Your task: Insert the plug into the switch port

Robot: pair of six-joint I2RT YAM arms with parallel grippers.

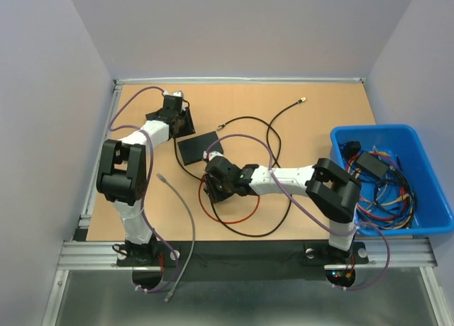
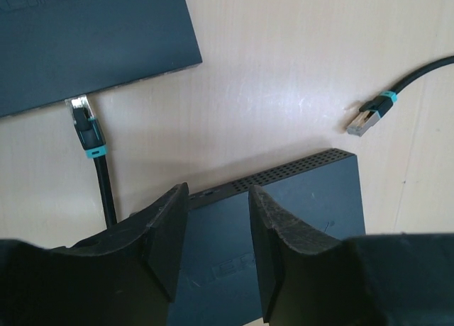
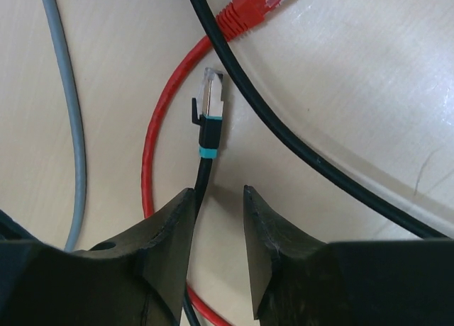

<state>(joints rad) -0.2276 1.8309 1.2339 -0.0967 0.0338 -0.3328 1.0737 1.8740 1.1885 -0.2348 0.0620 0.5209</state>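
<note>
The right tool (image 3: 218, 191), half spread astride the lead behind the silver, teal-banded plug (image 3: 211, 99), may catch the red cable (image 3: 149, 142) or twist the plug askew; the left tool (image 2: 216, 191) stands parted over the black vented switch (image 2: 312, 191), and I cannot tell if it grips; the plug lies on the bench (image 3: 340, 92), clip sideways, apart from the switch.

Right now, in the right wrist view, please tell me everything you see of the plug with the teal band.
The plug lies on the wooden table, unplugged, its tip pointing away from the right gripper. It has a clear tip, a metal-looking shell, a black latch on one side and a teal band where its black cable begins. That cable runs back between the fingers. A red cable curves beside it, apart.
</note>
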